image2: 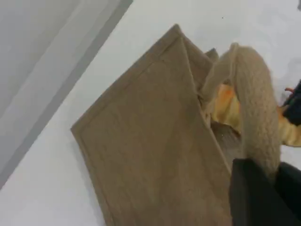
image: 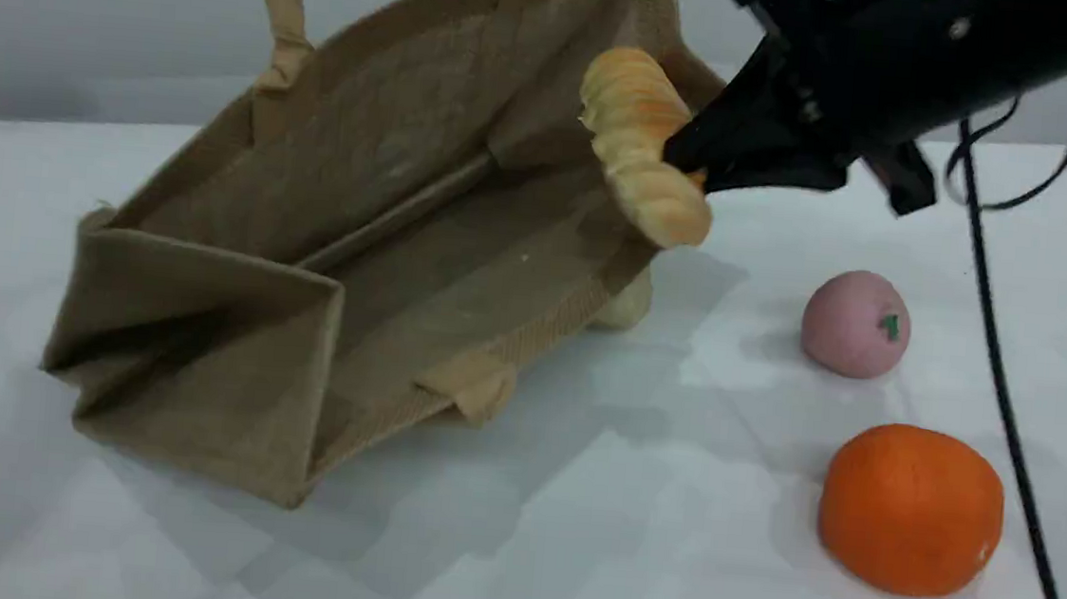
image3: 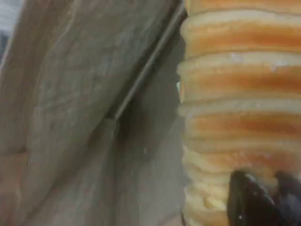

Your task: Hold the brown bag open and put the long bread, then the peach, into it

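Right gripper (image: 701,172): I see it closed on the long bread (image: 643,146), jaws pinching the loaf at its right flank. The loaf hangs tilted in the air at the open mouth of the brown bag (image: 346,256), just beside the mouth's right edge and clear of the table (image: 571,550).

Right wrist view adds what the scene view lacks: the loaf's orange and cream ridges fill the right side close up, two dark fingertips (image3: 249,200) pressed against its lower end, and the bag's inner wall and a straight inner fold lie behind it.

Left gripper (image2: 263,188): I read it as closed on the bag's handle (image2: 256,108); the rope loop runs down into the dark jaws at the bottom edge. Only this view shows that grip. In the scene view the left gripper is out of frame, and I see only a strap (image: 281,3) rising taut past the top edge. The left wrist view also shows the bag's outer side panel and a sliver of orange bread past the rim.

Scene view alone shows the peach (image: 856,323) on the table, right of the bag and well apart from it, an orange fruit (image: 910,508) nearer the camera, and a pale lump (image: 625,305) touching the bag's rim.

No brand, label or writing is readable on anything.
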Action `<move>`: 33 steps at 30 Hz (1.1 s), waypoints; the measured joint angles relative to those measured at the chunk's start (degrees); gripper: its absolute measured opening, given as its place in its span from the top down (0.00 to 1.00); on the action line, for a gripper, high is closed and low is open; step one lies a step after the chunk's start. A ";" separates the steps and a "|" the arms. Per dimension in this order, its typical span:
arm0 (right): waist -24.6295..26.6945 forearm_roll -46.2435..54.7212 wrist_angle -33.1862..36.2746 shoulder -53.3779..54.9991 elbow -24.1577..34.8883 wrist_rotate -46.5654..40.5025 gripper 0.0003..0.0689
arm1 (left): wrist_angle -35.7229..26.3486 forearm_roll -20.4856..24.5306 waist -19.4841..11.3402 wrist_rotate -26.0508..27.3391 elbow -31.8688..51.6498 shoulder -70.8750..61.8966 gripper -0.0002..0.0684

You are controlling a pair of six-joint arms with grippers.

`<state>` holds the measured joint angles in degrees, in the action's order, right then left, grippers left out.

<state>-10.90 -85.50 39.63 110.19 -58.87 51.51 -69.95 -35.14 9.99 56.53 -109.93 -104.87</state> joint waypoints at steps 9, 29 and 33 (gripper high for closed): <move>-5.52 -14.52 0.18 8.17 -4.79 15.07 0.93 | 0.01 -0.03 0.00 -0.04 0.00 0.00 0.87; -6.26 -14.43 7.29 14.43 -10.70 17.58 0.32 | -0.10 -0.91 0.00 -0.44 0.00 0.00 0.87; -5.00 -14.36 10.18 14.37 -10.70 17.58 0.15 | -0.05 -0.91 0.00 -0.44 0.00 0.00 0.87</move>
<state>-15.90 -99.86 49.81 124.56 -69.56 69.10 -70.00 -36.04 9.99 56.09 -109.93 -104.87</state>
